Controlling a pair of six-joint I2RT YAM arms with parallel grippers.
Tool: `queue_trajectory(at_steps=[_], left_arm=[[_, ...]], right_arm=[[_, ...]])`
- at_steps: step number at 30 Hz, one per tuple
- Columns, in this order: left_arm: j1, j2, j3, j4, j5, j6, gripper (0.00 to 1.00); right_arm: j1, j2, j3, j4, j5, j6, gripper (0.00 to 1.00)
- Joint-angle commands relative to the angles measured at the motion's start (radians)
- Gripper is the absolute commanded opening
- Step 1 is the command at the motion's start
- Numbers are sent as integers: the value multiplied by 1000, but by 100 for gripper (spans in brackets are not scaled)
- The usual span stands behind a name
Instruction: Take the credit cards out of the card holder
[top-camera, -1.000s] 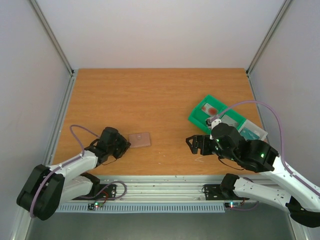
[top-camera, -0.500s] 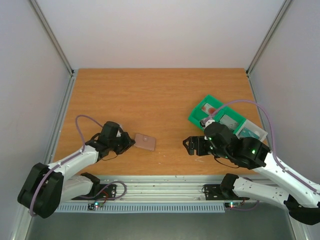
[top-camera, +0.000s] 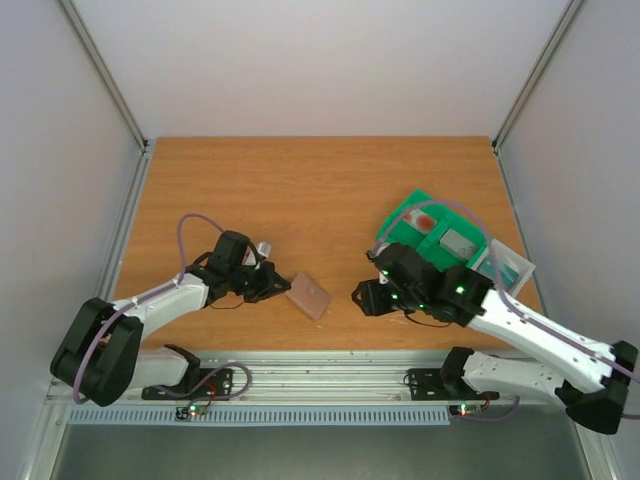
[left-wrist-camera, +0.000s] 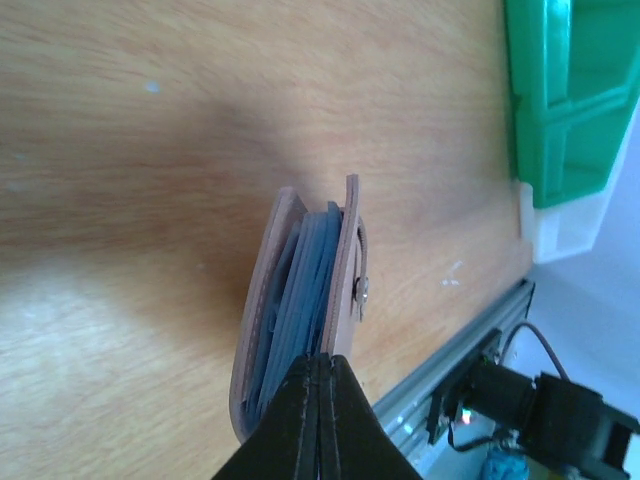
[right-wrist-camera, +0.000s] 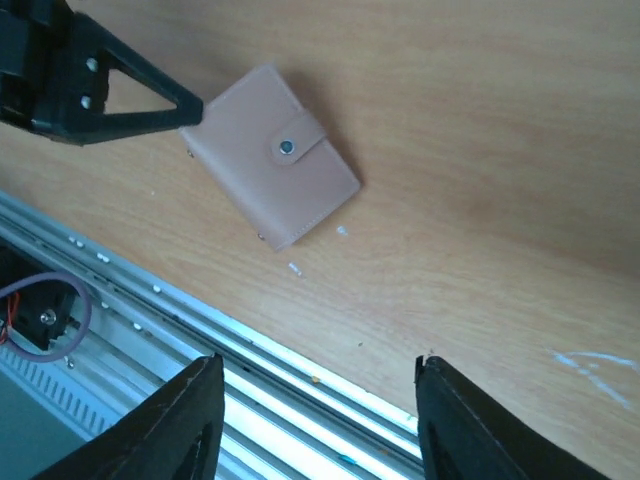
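Card holder (top-camera: 308, 296) is held snapped shut above the table (top-camera: 300, 180), near middle. Left claw (top-camera: 282, 285), pressed together, grips its left corner; right claw (top-camera: 362, 297) hangs spread: brace, then pry the snap tab (right-wrist-camera: 296, 140).

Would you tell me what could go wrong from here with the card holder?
The card holder is closed, snap fastened, and the shut left gripper only holds one corner, so a push may spin it rather than pin it. It sits near the front edge of the table and could slide onto the rail.
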Motion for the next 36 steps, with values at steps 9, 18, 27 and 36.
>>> queue_trajectory(at_steps=[9,18,27,36], left_arm=[[-19,83,36,-60,141,135,0],[-19,17,24,-15,31,18,40],[-19,-37,-80,35,-10,-64,43],[-20,-89,-191,127,10,-146,41]], right_arm=[[7,328,-135,392,-198,-62,48],[8,542,-81,474,-217,-99,47],[8,625,-33,498,-236,-123,44],[8,709,27,511,-255,-127,43]])
